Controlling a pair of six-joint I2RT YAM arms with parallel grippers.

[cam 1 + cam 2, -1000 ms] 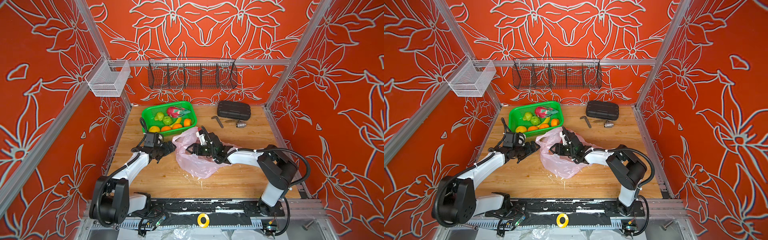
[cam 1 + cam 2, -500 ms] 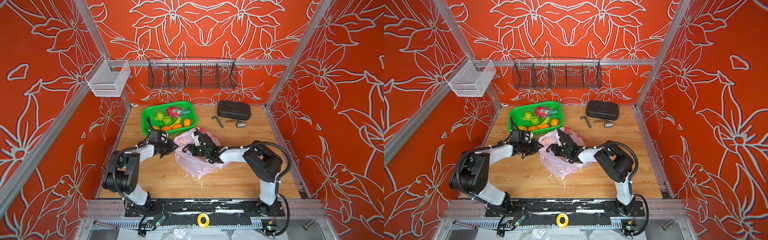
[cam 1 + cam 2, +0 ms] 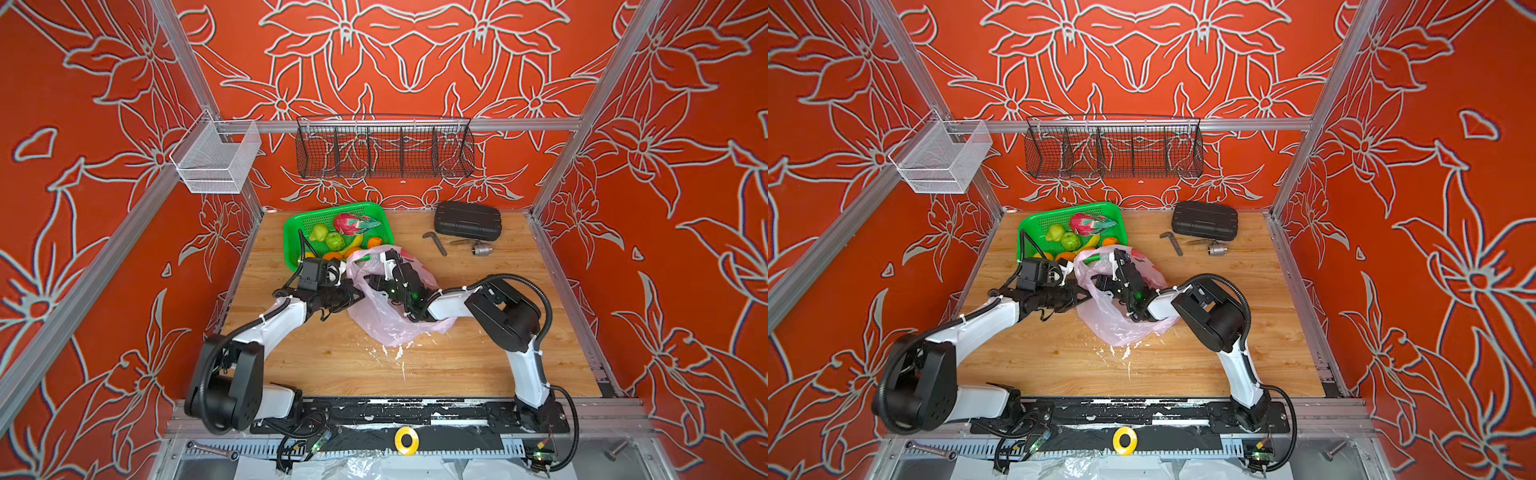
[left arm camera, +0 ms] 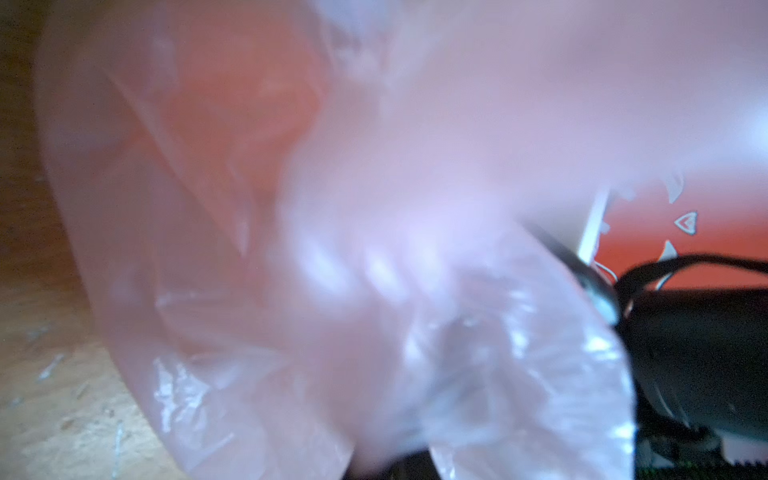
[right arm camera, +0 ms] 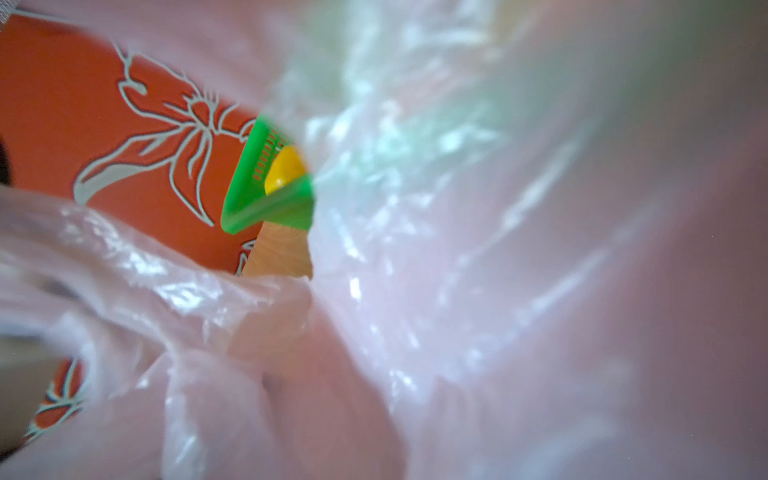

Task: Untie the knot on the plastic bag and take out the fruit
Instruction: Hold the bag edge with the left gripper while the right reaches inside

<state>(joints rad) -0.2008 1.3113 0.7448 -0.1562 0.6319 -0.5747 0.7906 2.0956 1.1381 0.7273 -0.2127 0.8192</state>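
The left pincer [image 3: 358,291] clamps the plastic bag [image 3: 386,328] edge; the right pincer [image 3: 374,282] sits inside, spread untellable.

The pink plastic bag [image 3: 390,328] lies slumped and gaping (translucent, crinkly), the fruit [image 3: 334,241] heaped behind it.

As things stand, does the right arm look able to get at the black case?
Probably not directly. The right gripper is buried in the plastic bag and would have to back out first. Beyond that, the path to the black case looks free, apart from a hex key.
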